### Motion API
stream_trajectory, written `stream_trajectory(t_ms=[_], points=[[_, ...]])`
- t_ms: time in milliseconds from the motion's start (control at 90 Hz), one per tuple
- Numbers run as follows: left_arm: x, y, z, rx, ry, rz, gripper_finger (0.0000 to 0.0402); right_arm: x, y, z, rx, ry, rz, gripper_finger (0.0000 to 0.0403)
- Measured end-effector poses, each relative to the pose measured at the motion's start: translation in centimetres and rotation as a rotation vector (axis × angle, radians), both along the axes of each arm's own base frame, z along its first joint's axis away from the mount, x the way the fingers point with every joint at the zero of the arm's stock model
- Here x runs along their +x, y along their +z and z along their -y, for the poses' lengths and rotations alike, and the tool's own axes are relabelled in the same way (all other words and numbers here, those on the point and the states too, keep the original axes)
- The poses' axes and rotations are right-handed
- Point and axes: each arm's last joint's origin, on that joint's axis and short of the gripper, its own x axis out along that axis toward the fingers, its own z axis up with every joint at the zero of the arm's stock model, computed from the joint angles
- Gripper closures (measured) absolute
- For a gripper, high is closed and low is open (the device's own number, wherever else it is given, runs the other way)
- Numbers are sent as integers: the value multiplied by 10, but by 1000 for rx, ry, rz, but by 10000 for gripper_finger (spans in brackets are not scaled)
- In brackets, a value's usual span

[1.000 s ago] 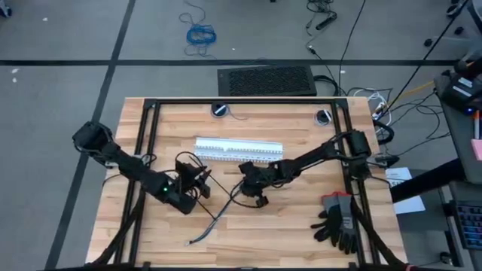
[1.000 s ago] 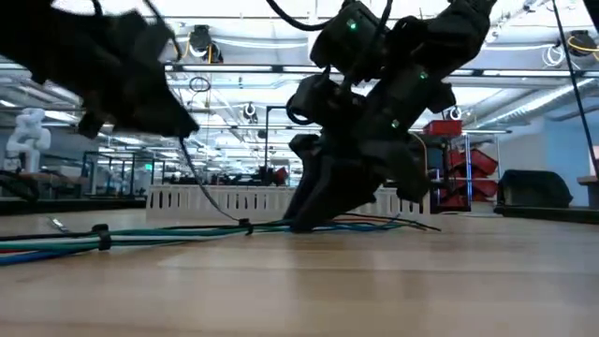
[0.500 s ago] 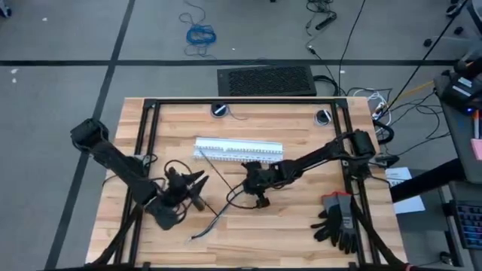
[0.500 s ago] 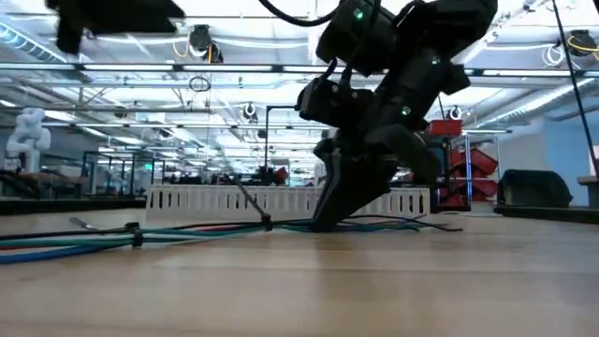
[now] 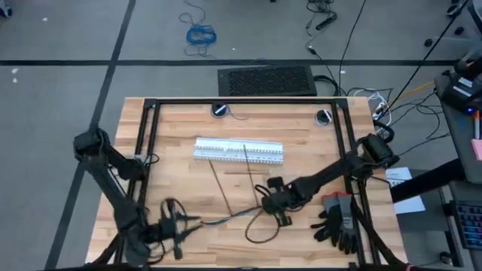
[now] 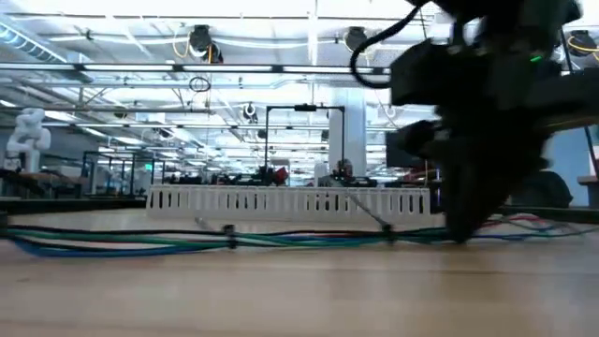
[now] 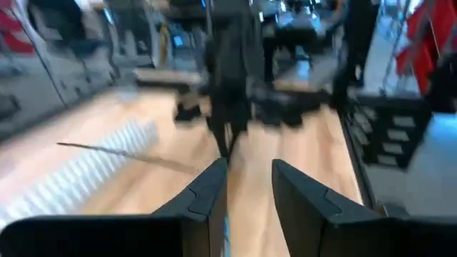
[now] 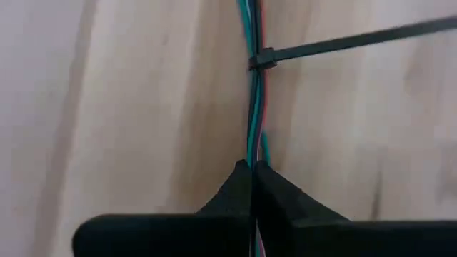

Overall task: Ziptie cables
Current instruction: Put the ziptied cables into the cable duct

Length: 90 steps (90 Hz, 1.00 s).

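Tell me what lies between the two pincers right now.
The cables span from left pincer to right pincer, crossed by two zipties; high view shows it.

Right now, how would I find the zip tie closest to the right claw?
On the wooden table, find the white slotted strips near the far edge. One ziptie runs from their middle straight toward the cables, ending beside the right gripper, which is shut on the cables. It is thin, dark and straight; the other ziptie lies farther from that gripper.
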Motion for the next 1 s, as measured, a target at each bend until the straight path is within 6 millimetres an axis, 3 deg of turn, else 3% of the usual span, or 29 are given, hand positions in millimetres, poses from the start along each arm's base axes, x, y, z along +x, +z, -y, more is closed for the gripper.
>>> stream_trajectory(t_ms=[144,278,444,622,800,1000], points=[[19,-42,1,-36,-4,-114,291,-5,3,-8,9,-21,6,402],[34,-63,-12,-132,-43,-342,291,-5,4,-11,10,-24,11,403],[44,-57,-26,-196,12,-667,299,-4,4,-9,8,-32,17,401],[51,-45,-25,-78,-66,-737,300,-4,5,-9,10,-39,22,396],[48,-51,-38,-81,-28,-868,295,-4,5,-11,14,-46,23,395],[52,-56,-42,-109,-47,-866,243,-5,6,-11,23,-58,21,395]])
